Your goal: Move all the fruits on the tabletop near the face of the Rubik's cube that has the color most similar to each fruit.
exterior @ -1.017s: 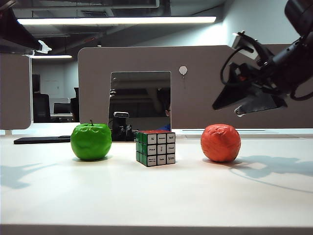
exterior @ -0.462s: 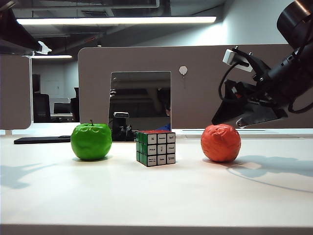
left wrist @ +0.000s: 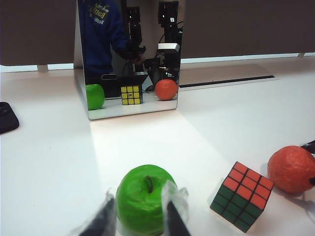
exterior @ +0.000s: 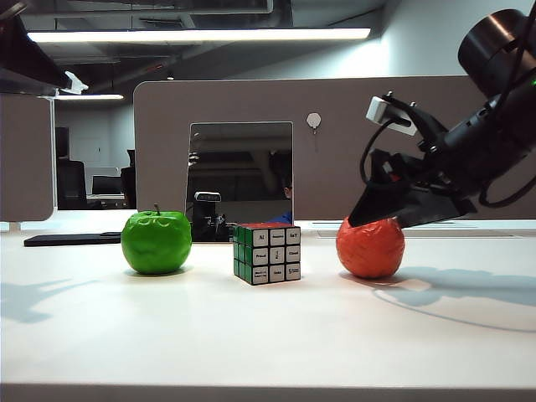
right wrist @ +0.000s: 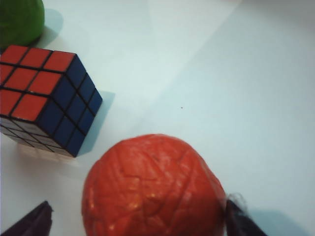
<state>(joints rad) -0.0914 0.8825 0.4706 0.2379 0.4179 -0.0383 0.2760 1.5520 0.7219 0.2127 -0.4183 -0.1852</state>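
The Rubik's cube (exterior: 268, 253) stands mid-tabletop (exterior: 268, 335), between the green apple (exterior: 156, 241) and the orange-red fruit (exterior: 370, 247). The right gripper (right wrist: 138, 219) is spread wide, its fingers flanking that fruit. The left gripper (left wrist: 135, 221) hangs above the apple, fingers narrowly apart, gripping nothing. A mirror (exterior: 239, 180) stands behind.

The right gripper (exterior: 381, 219) has come down from above the worktop and now sits over the orange-red fruit (exterior: 370, 249), its open jaws on either side of it. The fruit itself has shifted a little toward the Rubik's cube (exterior: 267, 253). The arm's shadow on the worktop has moved with it.
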